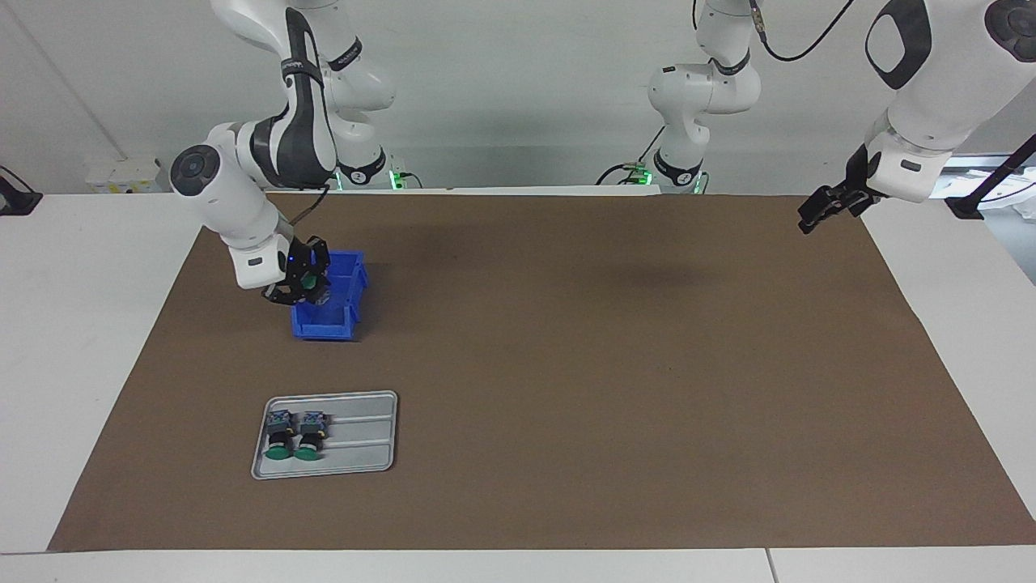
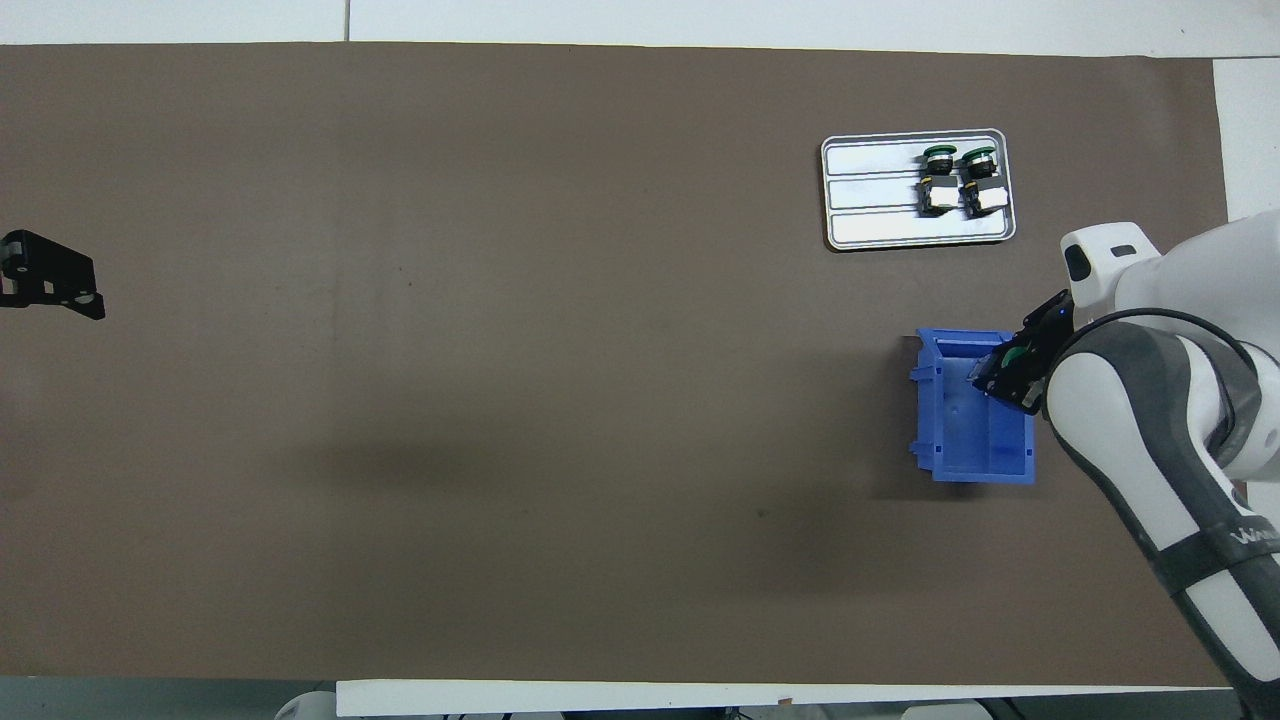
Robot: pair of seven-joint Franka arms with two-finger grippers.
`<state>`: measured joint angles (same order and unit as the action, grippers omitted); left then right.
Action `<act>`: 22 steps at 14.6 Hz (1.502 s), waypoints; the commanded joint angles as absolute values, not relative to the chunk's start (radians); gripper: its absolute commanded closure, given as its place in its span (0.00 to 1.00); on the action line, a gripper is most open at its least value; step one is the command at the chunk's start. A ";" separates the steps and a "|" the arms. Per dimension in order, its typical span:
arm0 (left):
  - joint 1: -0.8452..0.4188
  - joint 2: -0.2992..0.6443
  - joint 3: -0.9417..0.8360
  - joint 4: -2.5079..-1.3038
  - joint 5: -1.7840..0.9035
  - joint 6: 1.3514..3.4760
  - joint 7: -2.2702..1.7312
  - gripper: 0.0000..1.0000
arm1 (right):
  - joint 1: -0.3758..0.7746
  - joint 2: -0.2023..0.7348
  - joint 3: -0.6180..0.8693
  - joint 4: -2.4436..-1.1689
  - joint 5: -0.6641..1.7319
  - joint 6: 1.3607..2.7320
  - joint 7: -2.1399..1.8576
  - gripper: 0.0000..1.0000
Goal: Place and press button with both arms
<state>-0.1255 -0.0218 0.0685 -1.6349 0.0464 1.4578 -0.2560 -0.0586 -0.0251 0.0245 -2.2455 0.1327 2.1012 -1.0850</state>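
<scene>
We see the button point(image 1: 309, 281) pinched between the fingers of the right gripper point(image 1: 303, 283), hanging just over the blue bin point(image 1: 328, 320) at the right arm's end of the bench point(image 1: 566, 364). Only its green cap shows between the black fingers; the rest of its body is hidden by the gripper, so we cannot tell for sure how its long axis runs. From the overhead view the cap point(image 2: 1012, 356) seems to face up and toward the side of the bin nearest the arm, which suggests the button is tilted, not upright.

As for progress, we judge the task to be nearly done: the button is picked and in the air above the bin, not yet set down anywhere. Farther from the robots than the bin, the silver tray point(image 1: 368, 465) already carries two similar green-capped switches point(image 1: 294, 436) lying side by side in its slots, caps pointing away from the robots. What is left, by our reading, is lowering the button into the bin and letting go of it.

The left gripper point(image 1: 825, 209) waits with its fingers spread, raised over the left arm's end of the bench, well apart from everything.
</scene>
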 commanded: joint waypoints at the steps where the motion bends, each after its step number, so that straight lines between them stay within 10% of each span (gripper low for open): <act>1: -0.126 -0.049 0.074 -1.667 0.040 1.476 -0.255 0.00 | -0.037 -0.035 0.029 -2.327 0.150 2.207 -1.149 1.00; 10: -0.126 -0.049 0.074 -1.667 0.040 1.476 -0.255 0.00 | -0.032 -0.038 0.028 -2.379 0.137 2.252 -1.204 0.79; 12: -0.126 -0.049 0.074 -1.667 0.040 1.476 -0.255 0.00 | -0.031 -0.040 0.028 -2.378 0.133 2.253 -1.204 0.61; 14: -0.126 -0.049 0.074 -1.666 0.040 1.476 -0.255 0.00 | -0.037 -0.037 0.028 -2.369 0.132 2.249 -1.207 0.01; 22: -0.126 -0.049 0.074 -1.667 0.040 1.476 -0.256 0.00 | -0.043 -0.057 0.025 -2.119 0.132 2.004 -1.155 0.00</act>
